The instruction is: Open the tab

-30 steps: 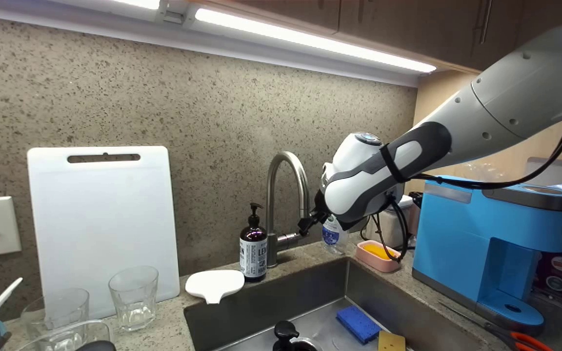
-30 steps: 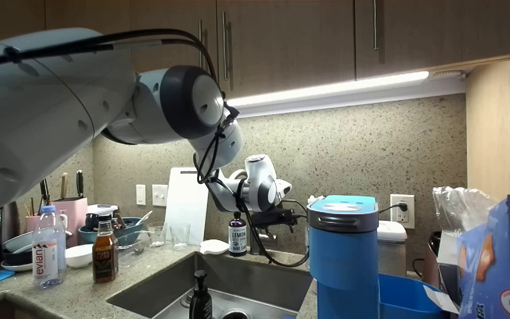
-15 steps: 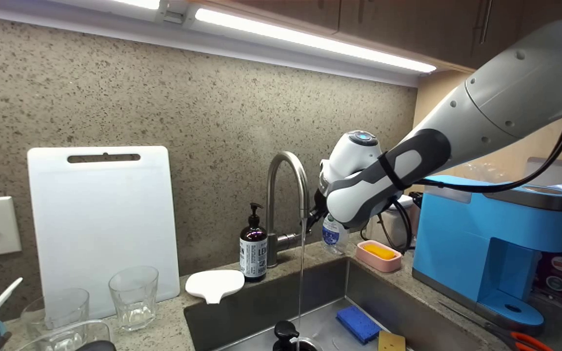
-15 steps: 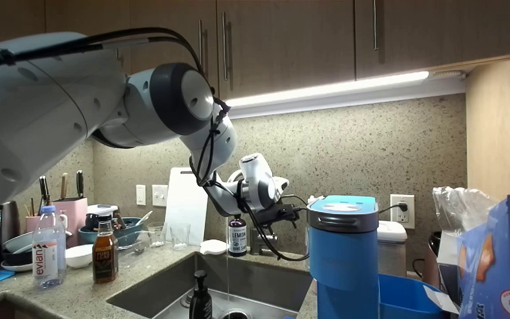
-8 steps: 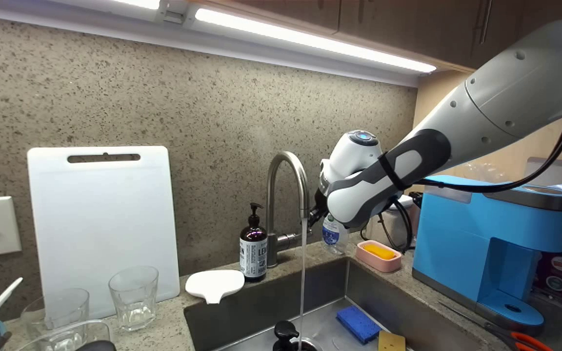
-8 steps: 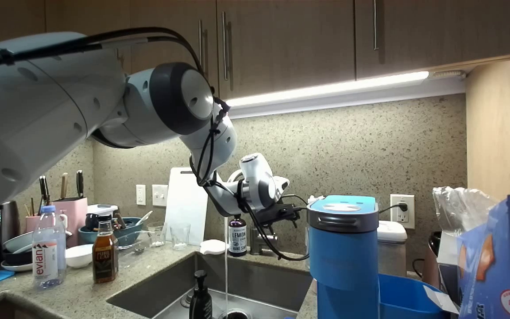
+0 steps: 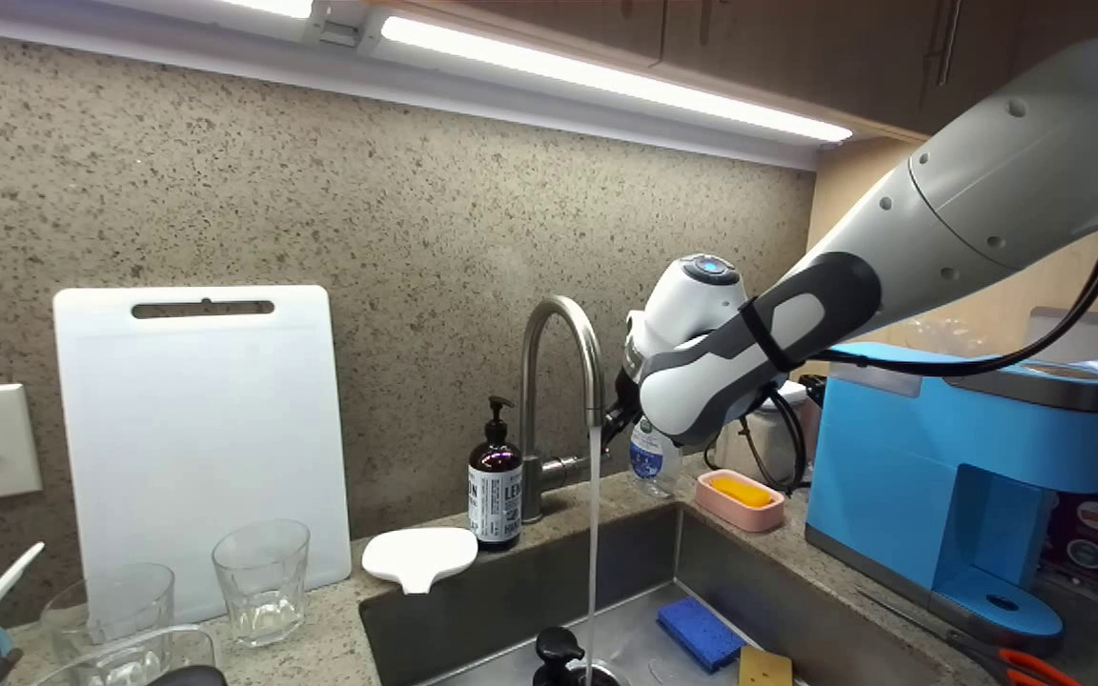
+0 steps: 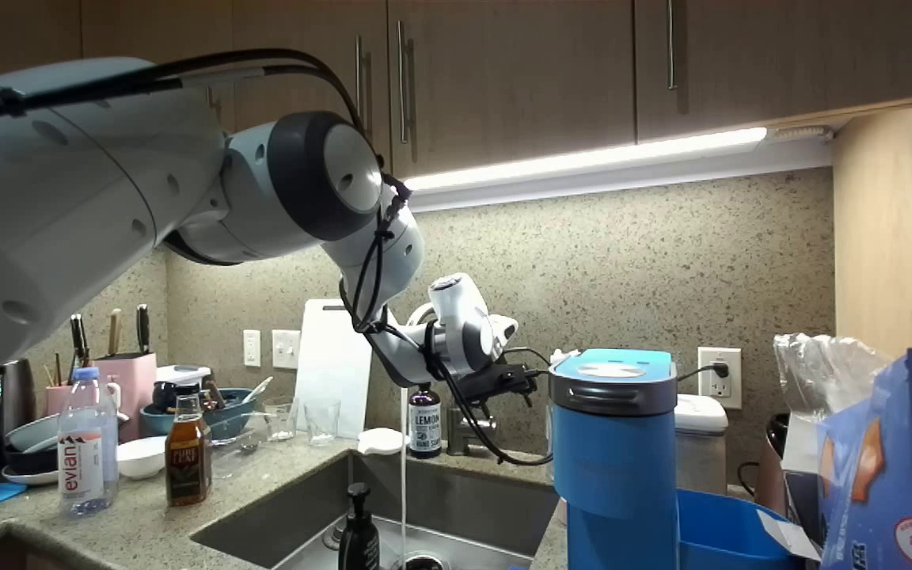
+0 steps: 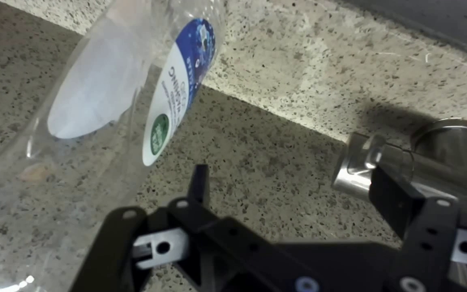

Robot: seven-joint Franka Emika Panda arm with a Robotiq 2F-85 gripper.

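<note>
Faucet beside soap bottle

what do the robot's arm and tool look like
The Panda arm is white and light grey, with rounded segments, dark grey bands and small round recesses. Black cables run along it, and a black strap wraps one segment. The tool is black and angular, two-fingered, with silver plates on its finger links.

In an exterior view, we find the faucet largely hidden behind the arm, itself cut off at left. In the wrist view, the gripper covers part of the faucet; we cannot tell whether they touch. The clear bottle runs past that view's top and left edges. In an exterior view, we note sink and scissors cropped at the bottom.
</note>
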